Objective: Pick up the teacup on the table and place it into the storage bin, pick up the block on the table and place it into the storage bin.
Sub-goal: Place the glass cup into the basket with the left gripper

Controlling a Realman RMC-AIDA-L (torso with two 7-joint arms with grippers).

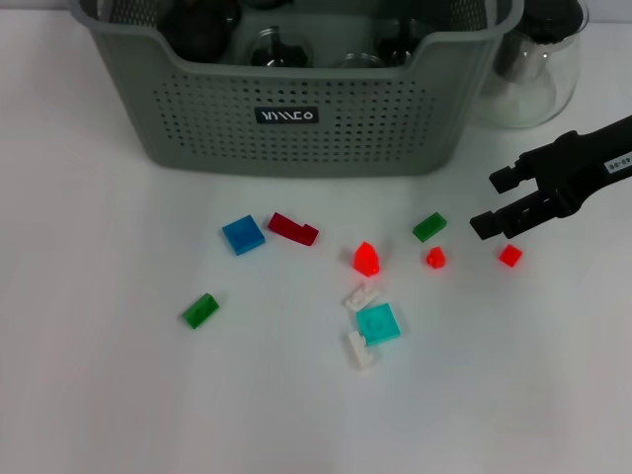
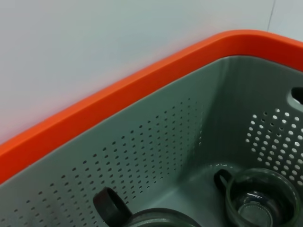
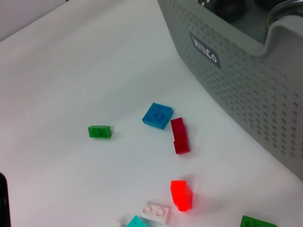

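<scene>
A: Where's the storage bin (image 1: 296, 109)?

B: At the far side of the tabletop (image 1: 99, 375), label facing me. Through the left wrist camera I look down into it: glass teacups (image 2: 262, 198) with dark handles on its floor, and an orange edge (image 2: 118, 94) along the top of its far wall.

A: And the blocks?

B: Scattered on the tabletop in front of the bin. Blue flat block (image 1: 243, 234) beside a dark red block (image 1: 293, 228); bright red block (image 1: 366, 258) near the middle; teal square (image 1: 378, 323) with white pieces (image 1: 361, 349) touching it; one green block (image 1: 200, 310) off to my left, another green block (image 1: 429, 227) to my right; two small red blocks (image 1: 435, 258) beyond that.

A: Pincers?

B: Right pincer (image 1: 492, 202) hangs above the tabletop near the rightmost small red block (image 1: 510, 256), fingers spread, holding nothing. I don't see the left pincer itself. A glass carafe (image 1: 528, 69) stands just beside the bin's right end.
</scene>
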